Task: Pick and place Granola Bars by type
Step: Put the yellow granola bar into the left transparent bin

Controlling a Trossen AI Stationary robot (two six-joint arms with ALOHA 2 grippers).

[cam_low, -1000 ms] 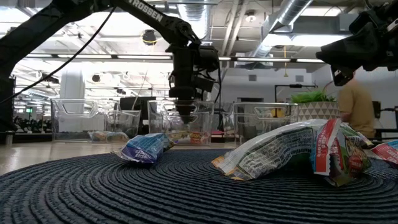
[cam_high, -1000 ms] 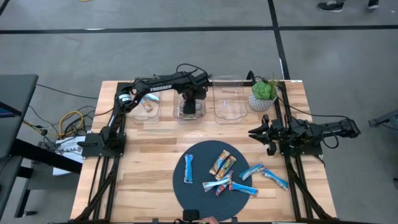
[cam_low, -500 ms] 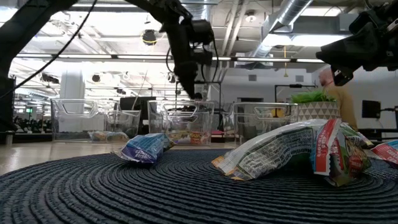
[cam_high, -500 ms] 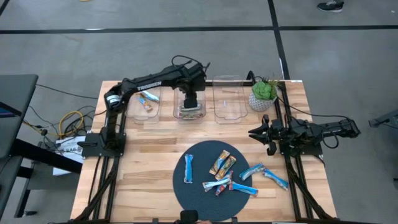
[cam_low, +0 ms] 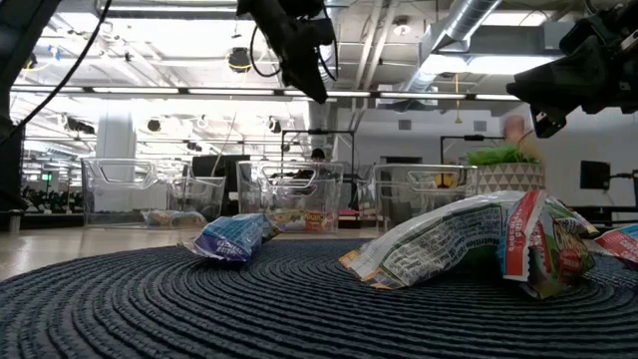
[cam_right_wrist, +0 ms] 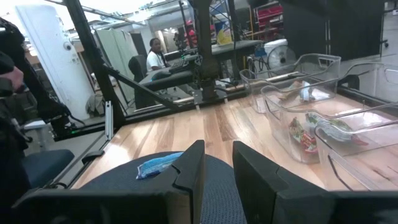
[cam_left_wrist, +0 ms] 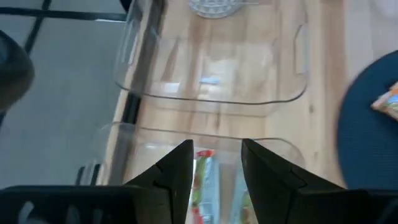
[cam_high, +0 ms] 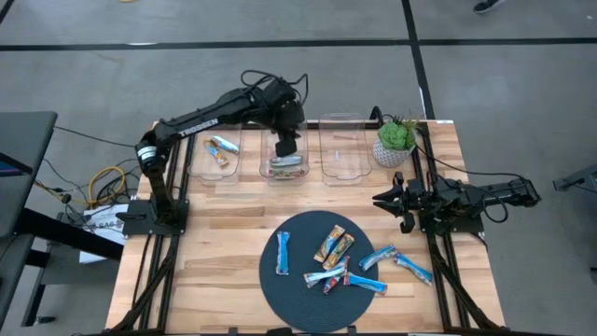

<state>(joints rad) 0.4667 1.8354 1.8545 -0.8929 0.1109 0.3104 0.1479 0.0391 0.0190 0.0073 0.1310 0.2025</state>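
The left gripper (cam_high: 284, 145) hung empty, jaws part open, above the middle bin (cam_high: 285, 168); descending again, it could have clipped the rim.

A robotics lab in an open industrial hall: exposed silver ceiling ducts (cam_low: 469, 25), long strip lights (cam_low: 159, 92), a taped grey concrete floor (cam_high: 280, 75), and a seated person (cam_right_wrist: 154, 55) at black workstations beyond the pale wooden worktop (cam_high: 224, 243).

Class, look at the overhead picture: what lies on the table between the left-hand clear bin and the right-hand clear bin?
In the high view, the middle bin sits between the left bin and the right bin. It holds multicoloured bars, and the left gripper hangs above it.
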